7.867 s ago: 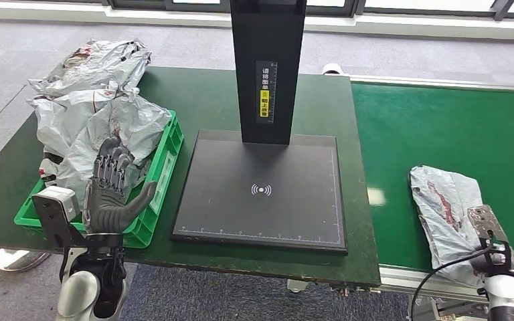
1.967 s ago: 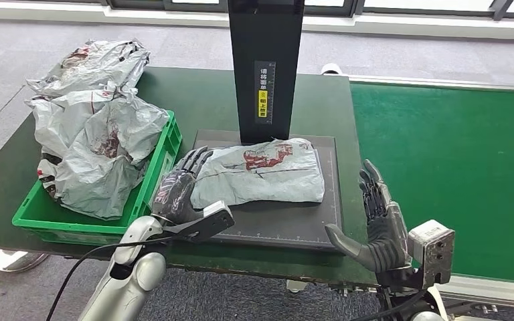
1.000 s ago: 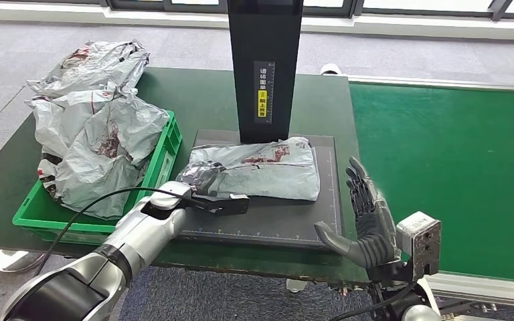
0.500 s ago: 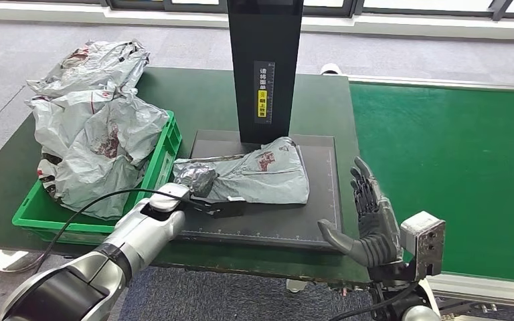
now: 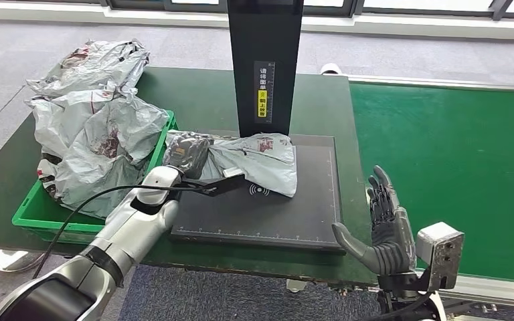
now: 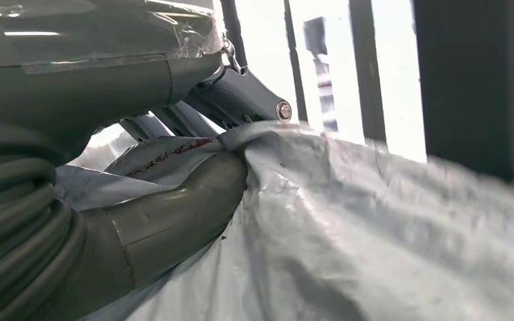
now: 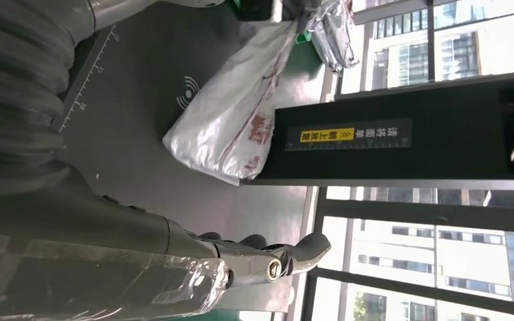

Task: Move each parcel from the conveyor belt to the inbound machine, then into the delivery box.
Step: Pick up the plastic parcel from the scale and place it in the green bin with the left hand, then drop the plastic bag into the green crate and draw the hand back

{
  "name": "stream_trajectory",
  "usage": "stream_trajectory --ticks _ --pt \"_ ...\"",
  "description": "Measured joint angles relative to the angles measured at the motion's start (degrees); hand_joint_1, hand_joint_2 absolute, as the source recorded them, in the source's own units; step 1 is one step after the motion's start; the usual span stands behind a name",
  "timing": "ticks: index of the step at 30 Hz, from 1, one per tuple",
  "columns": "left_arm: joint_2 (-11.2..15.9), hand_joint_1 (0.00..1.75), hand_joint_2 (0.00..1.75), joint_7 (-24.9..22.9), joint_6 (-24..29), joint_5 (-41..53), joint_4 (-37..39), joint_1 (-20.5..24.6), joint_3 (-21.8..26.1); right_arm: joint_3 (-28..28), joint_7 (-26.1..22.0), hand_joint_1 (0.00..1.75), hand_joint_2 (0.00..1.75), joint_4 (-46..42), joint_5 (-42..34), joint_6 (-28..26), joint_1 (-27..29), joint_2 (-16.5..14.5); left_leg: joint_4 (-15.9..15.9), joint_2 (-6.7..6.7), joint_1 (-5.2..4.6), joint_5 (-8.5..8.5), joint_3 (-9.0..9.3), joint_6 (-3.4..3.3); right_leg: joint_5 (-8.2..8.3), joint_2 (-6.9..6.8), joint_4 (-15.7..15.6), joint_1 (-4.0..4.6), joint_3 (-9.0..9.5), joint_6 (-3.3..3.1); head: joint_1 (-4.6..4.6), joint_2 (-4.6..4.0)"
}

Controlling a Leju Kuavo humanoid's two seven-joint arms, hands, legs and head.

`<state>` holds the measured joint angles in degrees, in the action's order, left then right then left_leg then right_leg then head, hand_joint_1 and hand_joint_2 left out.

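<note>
The grey parcel is gripped at its nine-o'clock end by the left hand, over the inbound machine by the delivery box. The right hand is held spread, empty, at four o'clock.

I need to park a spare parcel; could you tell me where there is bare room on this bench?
Free: the conveyor belt, and the table behind the scanner plate. Crowded: the green crate, heaped with bags; the left hand drags a parcel across the scanner plate.
</note>
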<state>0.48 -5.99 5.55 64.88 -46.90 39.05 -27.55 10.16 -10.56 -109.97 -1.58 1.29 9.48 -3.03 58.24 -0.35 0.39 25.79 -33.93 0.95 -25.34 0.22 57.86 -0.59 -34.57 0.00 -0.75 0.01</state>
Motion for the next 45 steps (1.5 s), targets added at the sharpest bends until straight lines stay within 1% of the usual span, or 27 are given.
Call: stream_trajectory --ticks 2,7,9,12,15,18,21,29,34,40,42,43,45 --pt "1.25 1.75 1.75 -0.38 1.06 0.08 -5.98 -0.99 1.97 -0.33 -0.14 0.00 1.75 -0.52 0.22 -0.54 0.53 -0.16 0.00 0.03 0.00 0.00 0.00 0.00 0.00 0.02 0.00 0.01 -0.02 0.00 0.00 0.01" --pt "4.50 1.75 1.75 -0.41 6.60 -0.04 -21.64 -3.84 7.94 -1.08 -0.61 0.00 1.75 -1.63 0.73 -1.61 1.80 -0.80 -0.02 0.07 0.01 0.01 -0.03 0.01 -0.04 0.06 0.01 0.04 -0.06 -0.04 -0.01 0.00" --pt "5.69 1.75 1.75 -0.41 7.81 0.03 -26.80 -4.77 10.13 -1.23 -0.73 0.00 1.75 -1.84 0.84 -1.84 2.10 -0.91 -0.02 0.07 0.01 0.02 -0.03 0.02 -0.06 0.05 0.01 0.04 -0.05 -0.05 0.01 0.00" --pt "6.93 1.75 1.75 -0.70 9.13 -0.42 -32.15 -6.46 13.11 -1.80 -0.86 0.00 1.75 -1.89 0.88 -2.21 2.34 -1.10 -0.04 0.07 0.02 0.02 -0.03 0.01 -0.07 0.04 0.01 0.04 -0.04 -0.05 0.00 -0.01" --pt "7.98 1.75 1.75 -0.99 9.92 -1.86 -35.40 -7.98 16.43 -2.04 -1.16 0.00 1.75 -1.88 0.85 -2.71 2.50 -1.15 -0.04 0.08 0.03 0.02 -0.02 0.01 -0.07 0.06 0.01 0.03 -0.05 -0.06 -0.01 0.00" --pt "8.88 1.75 1.75 -0.87 10.00 -2.32 -37.30 -9.16 19.58 -2.05 -1.57 0.00 1.75 -1.87 0.75 -3.00 2.61 -1.15 -0.04 0.09 0.03 0.01 0.01 0.01 -0.06 0.07 0.01 0.04 -0.05 -0.06 0.01 -0.01" --pt "9.28 1.75 1.75 -0.56 10.01 -2.38 -38.35 -9.89 21.36 -2.05 -1.76 0.00 1.75 -1.87 0.67 -3.15 2.61 -1.15 -0.04 0.05 0.03 0.01 0.00 0.01 -0.06 0.01 0.01 0.05 -0.03 -0.06 0.00 0.01" --pt "9.53 1.75 1.75 -0.42 10.04 -2.24 -39.47 -10.42 22.89 -2.05 -1.76 0.00 1.75 -1.87 0.59 -3.17 2.61 -1.15 -0.03 0.06 0.02 0.01 -0.01 0.01 -0.06 0.03 0.00 0.02 -0.02 -0.06 0.00 0.00" --pt "10.06 1.75 1.75 -1.78 11.28 -1.11 -39.46 -11.25 24.61 -2.05 -1.76 0.00 1.75 -1.87 0.58 -3.22 2.62 -1.15 -0.04 0.08 0.02 0.02 -0.01 0.02 -0.06 0.05 0.01 0.04 -0.04 -0.06 -0.01 0.00" --pt "11.48 1.75 1.75 -3.58 12.32 0.75 -38.55 -13.88 30.44 -2.05 -1.51 0.00 1.75 -1.87 0.39 -3.38 2.61 -1.14 -0.05 0.11 0.02 0.03 0.00 0.04 -0.10 0.09 0.01 0.11 -0.06 -0.12 0.01 0.00" --pt "11.67 1.75 1.75 -5.04 10.85 2.15 -37.87 -15.00 32.45 -2.05 -1.06 0.00 1.75 -1.87 0.30 -3.14 2.61 -1.13 -0.05 0.11 0.03 0.03 0.01 0.05 -0.11 0.09 0.01 0.11 -0.05 -0.13 0.00 0.00" --pt "11.70 1.75 1.75 -6.18 8.94 2.97 -37.41 -15.64 33.38 -2.05 -0.77 0.00 1.75 -1.87 0.26 -2.76 2.61 -1.13 -0.06 0.11 0.03 0.03 0.01 0.05 -0.11 0.08 0.01 0.11 -0.05 -0.13 0.00 0.00" --pt "11.71 1.75 0.87 -8.21 3.68 4.24 -36.02 -17.03 34.95 -2.05 -0.20 0.00 1.75 -1.86 0.26 -1.67 2.54 -1.13 -0.06 0.11 0.03 0.04 0.01 0.06 -0.12 0.08 0.01 0.10 -0.04 -0.13 -0.01 0.00"
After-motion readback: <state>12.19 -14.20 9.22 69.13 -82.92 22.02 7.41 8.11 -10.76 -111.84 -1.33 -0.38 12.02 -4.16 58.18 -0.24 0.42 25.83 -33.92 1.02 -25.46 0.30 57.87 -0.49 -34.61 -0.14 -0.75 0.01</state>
